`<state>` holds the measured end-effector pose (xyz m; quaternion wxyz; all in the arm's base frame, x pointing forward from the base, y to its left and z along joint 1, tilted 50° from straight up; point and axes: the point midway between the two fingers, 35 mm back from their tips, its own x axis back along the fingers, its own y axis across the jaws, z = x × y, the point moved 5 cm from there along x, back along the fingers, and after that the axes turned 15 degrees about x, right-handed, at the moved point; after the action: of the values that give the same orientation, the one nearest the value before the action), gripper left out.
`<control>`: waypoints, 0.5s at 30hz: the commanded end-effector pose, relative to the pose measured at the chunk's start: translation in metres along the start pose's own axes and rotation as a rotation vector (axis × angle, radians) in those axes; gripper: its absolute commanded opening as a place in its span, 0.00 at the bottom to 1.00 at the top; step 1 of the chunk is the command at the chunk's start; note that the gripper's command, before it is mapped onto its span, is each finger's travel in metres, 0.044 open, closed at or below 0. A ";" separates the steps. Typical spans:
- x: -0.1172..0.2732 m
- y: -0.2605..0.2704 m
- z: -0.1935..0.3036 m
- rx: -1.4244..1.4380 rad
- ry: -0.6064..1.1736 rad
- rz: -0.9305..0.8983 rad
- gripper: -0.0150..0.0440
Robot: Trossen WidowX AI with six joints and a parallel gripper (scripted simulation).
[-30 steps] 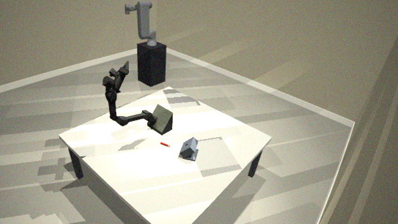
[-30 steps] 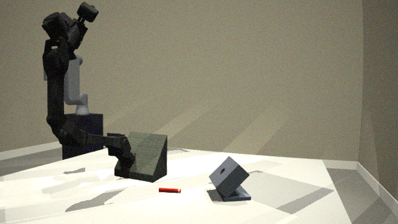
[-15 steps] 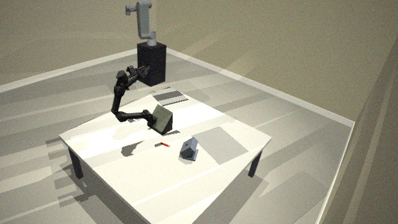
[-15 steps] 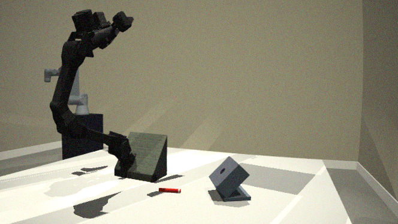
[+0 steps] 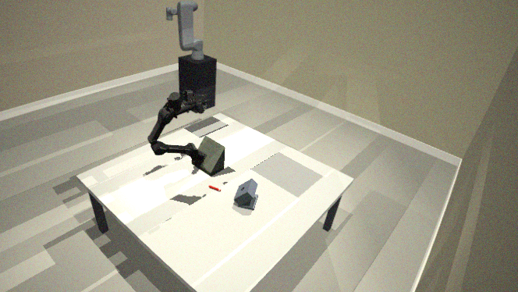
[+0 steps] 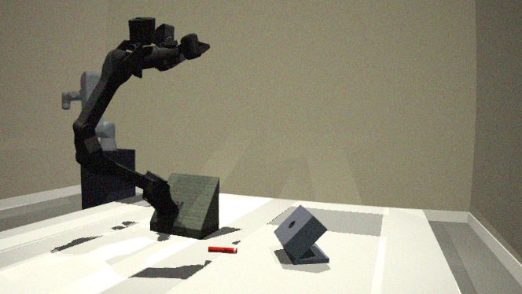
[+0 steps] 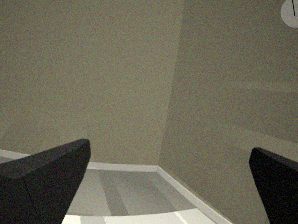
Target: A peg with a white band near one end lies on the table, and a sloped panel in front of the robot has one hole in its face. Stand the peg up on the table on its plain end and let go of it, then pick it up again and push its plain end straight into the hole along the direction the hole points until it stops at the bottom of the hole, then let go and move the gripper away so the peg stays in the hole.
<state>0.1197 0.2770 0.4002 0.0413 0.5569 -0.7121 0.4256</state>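
The red peg (image 5: 214, 188) (image 6: 221, 249) lies flat on the table; its white band is near its right end in the exterior view. The blue-grey sloped panel (image 5: 250, 190) (image 6: 304, 231) stands to the peg's right on a small base, its face tilted up toward the arm's side. The dark hole (image 5: 243, 189) (image 6: 292, 224) shows in that face and looks empty. My gripper (image 5: 204, 108) (image 6: 207, 47) (image 7: 173, 153) is open and empty, high above the table and well away from the peg. It points roughly level. Neither peg nor panel shows in the wrist view.
A dark green wedge block (image 5: 211, 154) (image 6: 192, 204) stands beside the arm's base, behind the peg. A second, grey arm (image 5: 187, 29) (image 6: 91, 84) stands on a black pedestal (image 5: 196, 78) beyond the table. The white table (image 5: 218, 238) (image 6: 251, 279) carries several shadows.
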 end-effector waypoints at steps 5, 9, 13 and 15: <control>-0.033 -0.011 0.048 -0.123 0.229 0.034 1.00; -0.040 -0.016 0.070 -0.185 0.305 0.047 1.00; -0.046 -0.020 0.092 -0.248 0.382 0.060 1.00; -0.049 -0.022 0.104 -0.274 0.431 0.070 1.00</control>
<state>0.1882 0.2525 0.3353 0.2168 0.4416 -0.7545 0.4344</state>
